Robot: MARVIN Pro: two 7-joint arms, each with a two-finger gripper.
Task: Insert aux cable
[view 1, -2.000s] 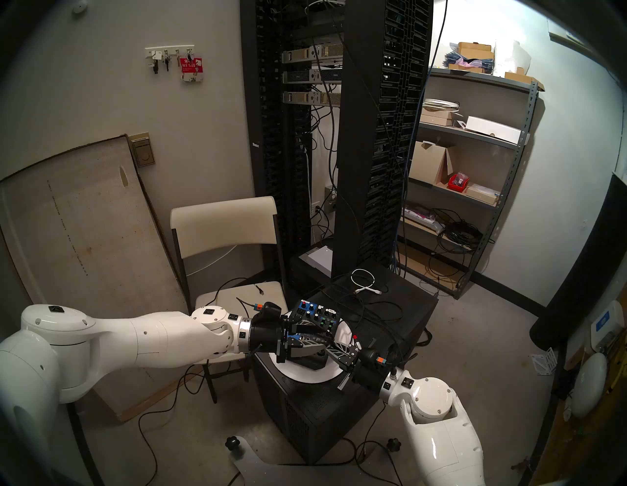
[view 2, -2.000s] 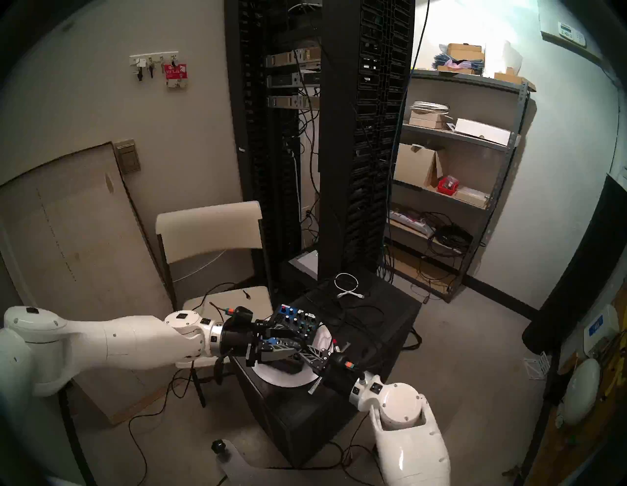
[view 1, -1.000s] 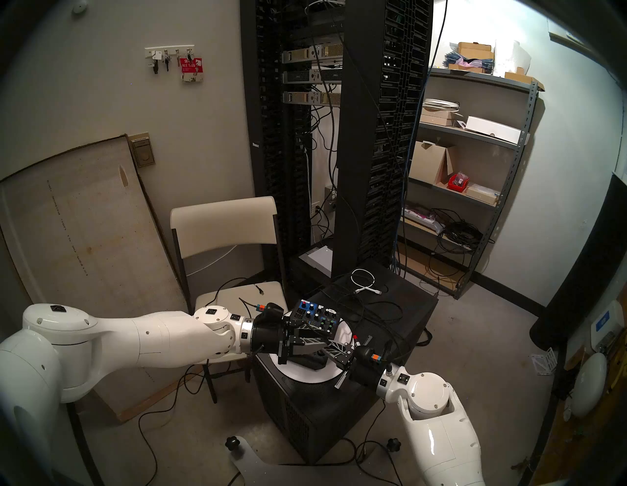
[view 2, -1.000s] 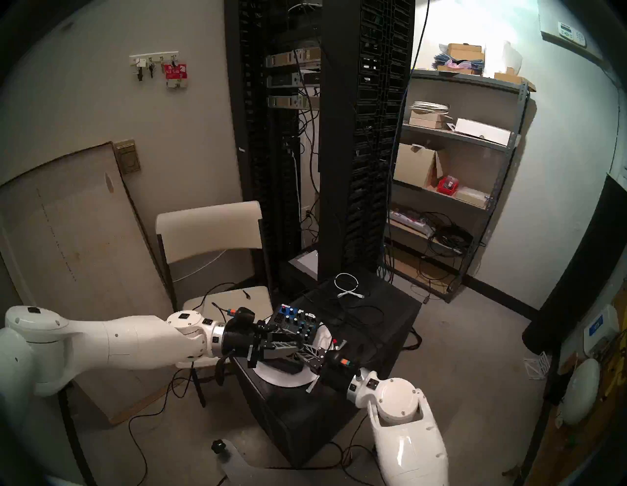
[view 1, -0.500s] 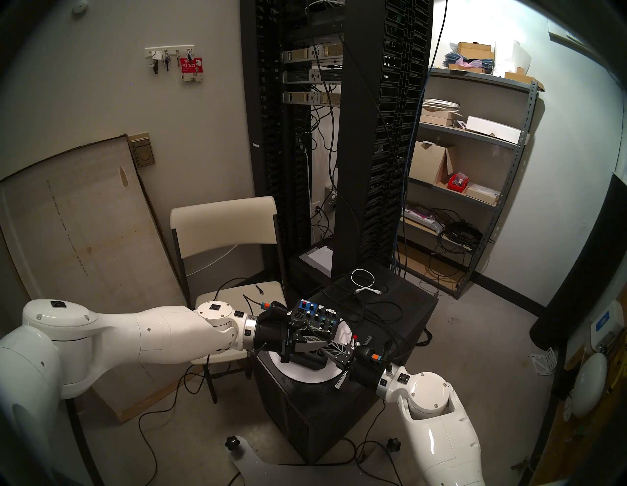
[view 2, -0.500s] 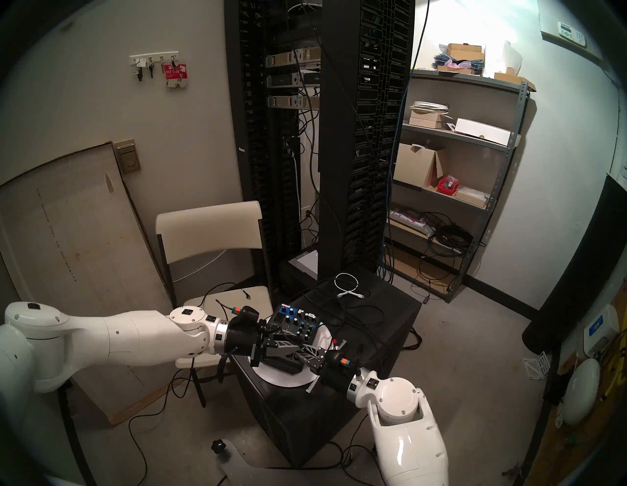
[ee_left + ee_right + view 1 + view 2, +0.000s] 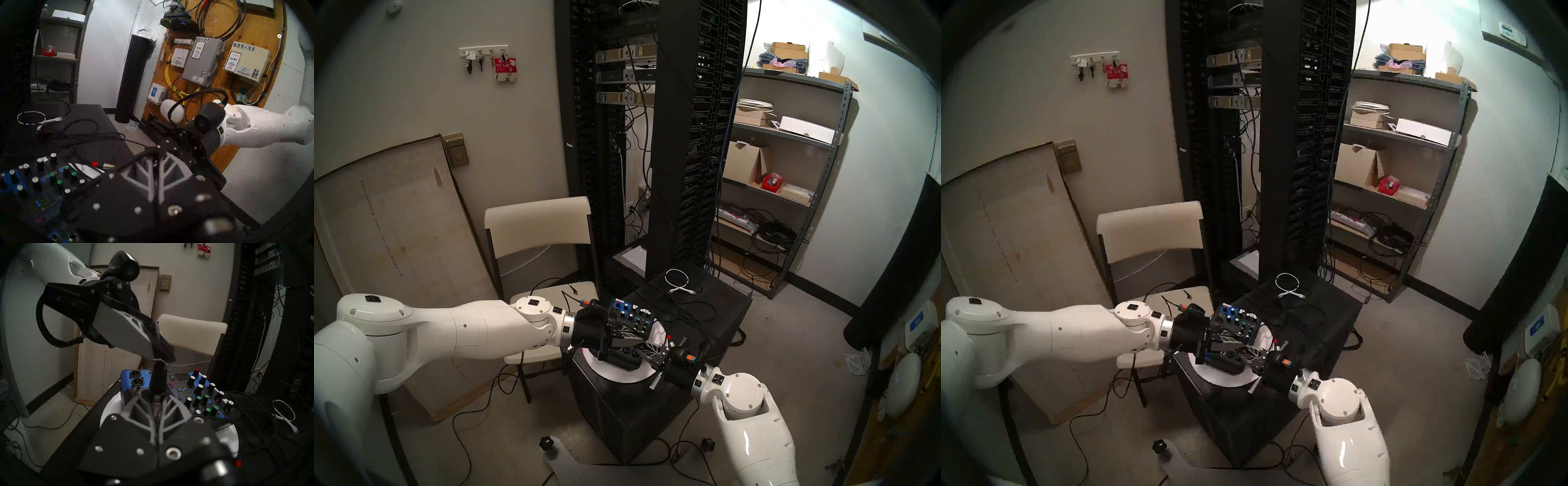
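A small blue-and-black mixer sits on a white disc; it also shows in the right wrist view. My right gripper is shut on the aux cable's black-bodied plug, just in front of the mixer's socket side. The plug's metal tip is hidden between the fingers. My left gripper is closing on the thin black cable right at the plug's upper end. In the head view both grippers, left and right, meet over the mixer's near end.
A silver plug with a red band lies right of the mixer. A white coiled cable and loose black cables lie on the black cabinet. A folding chair stands on the left, and server racks stand behind.
My left arm has moved only a little. My right arm shifted slightly left at first and has held still since. My left gripper is closing, and my right gripper stays shut.
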